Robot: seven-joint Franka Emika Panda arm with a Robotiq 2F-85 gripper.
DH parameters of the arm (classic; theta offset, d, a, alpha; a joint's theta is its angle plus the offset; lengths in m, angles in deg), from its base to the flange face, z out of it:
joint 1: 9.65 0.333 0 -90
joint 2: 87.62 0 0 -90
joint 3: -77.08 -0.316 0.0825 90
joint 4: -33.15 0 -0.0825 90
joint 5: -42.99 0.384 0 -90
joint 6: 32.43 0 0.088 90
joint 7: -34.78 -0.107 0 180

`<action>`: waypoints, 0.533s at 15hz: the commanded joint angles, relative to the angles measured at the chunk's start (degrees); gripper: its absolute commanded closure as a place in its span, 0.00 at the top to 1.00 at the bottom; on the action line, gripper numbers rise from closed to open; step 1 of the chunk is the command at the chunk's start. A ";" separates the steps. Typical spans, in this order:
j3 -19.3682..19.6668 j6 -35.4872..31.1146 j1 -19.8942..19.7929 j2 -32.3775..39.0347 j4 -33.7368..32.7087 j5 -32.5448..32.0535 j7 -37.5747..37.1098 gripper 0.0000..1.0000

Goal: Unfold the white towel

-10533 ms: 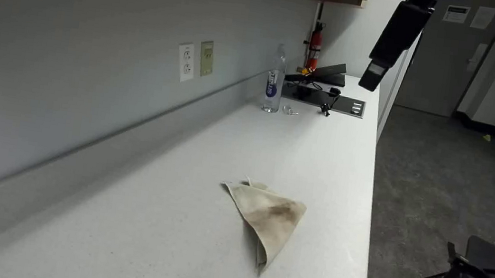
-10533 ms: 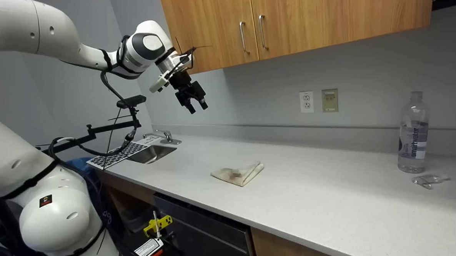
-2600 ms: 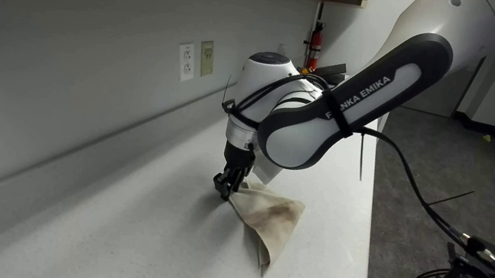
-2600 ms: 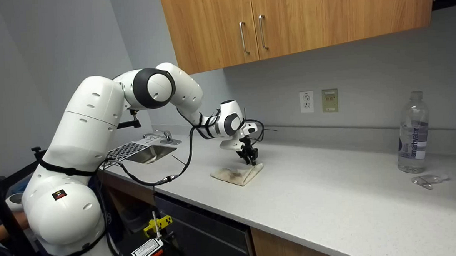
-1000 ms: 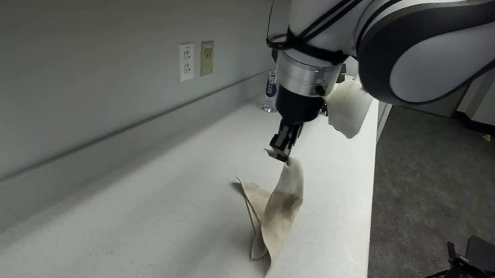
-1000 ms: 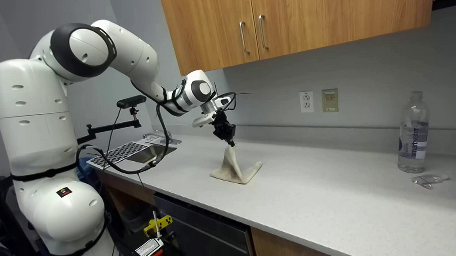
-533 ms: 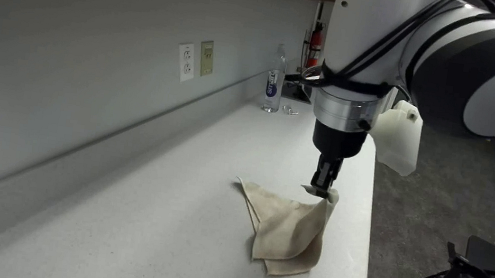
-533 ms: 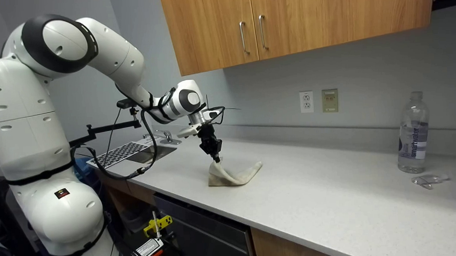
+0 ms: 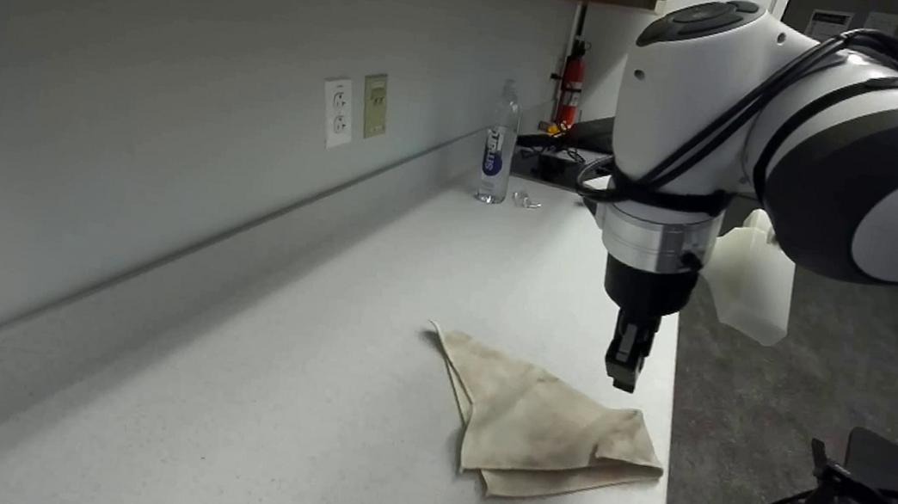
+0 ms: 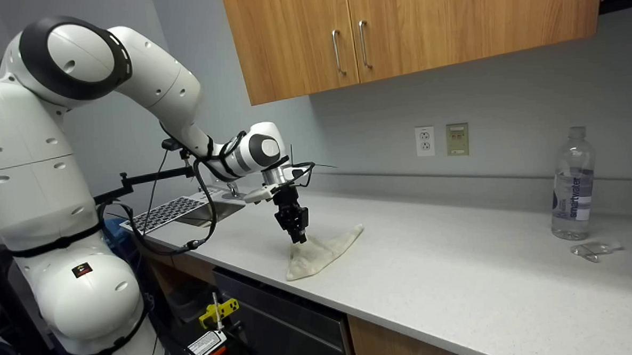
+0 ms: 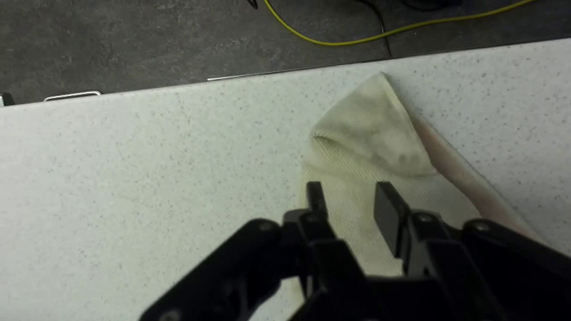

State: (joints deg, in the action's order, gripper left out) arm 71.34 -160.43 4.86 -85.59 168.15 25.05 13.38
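The white towel (image 9: 540,420), an off-white cloth with faint blotches, lies spread on the counter with its layers partly overlapping in both exterior views. Its near end reaches the counter's front edge, and in the wrist view a corner flap (image 11: 374,125) is turned back over the cloth (image 10: 324,249). A browner lower layer (image 11: 473,183) shows along one side. My gripper (image 11: 348,189) stands open, its two fingers apart with only a view of the cloth below between them. In an exterior view the gripper (image 9: 622,383) hangs just above the towel, apparently clear of it.
A water bottle (image 10: 572,187) and a small clear plastic piece (image 10: 595,249) stand farther along the counter (image 9: 260,435). A sink (image 10: 197,214) lies behind the arm. Wooden cabinets (image 10: 416,29) hang above. The counter's front edge drops to the floor close to the towel.
The gripper lifted a towel corner and carried it toward the counter's front edge. Since half a second ago it has opened and let go; the corner has dropped onto the counter there.
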 commanded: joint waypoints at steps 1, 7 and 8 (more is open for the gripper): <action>-1.44 1.32 -1.55 -2.74 2.06 0.32 0.20 0.66; -3.87 -1.03 -0.45 -0.83 -1.43 -1.60 0.74 1.00; -4.47 -1.83 -0.34 -0.11 -2.27 -1.85 0.95 1.00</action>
State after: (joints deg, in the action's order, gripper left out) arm 68.67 -160.84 4.62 -86.37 167.81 24.29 13.50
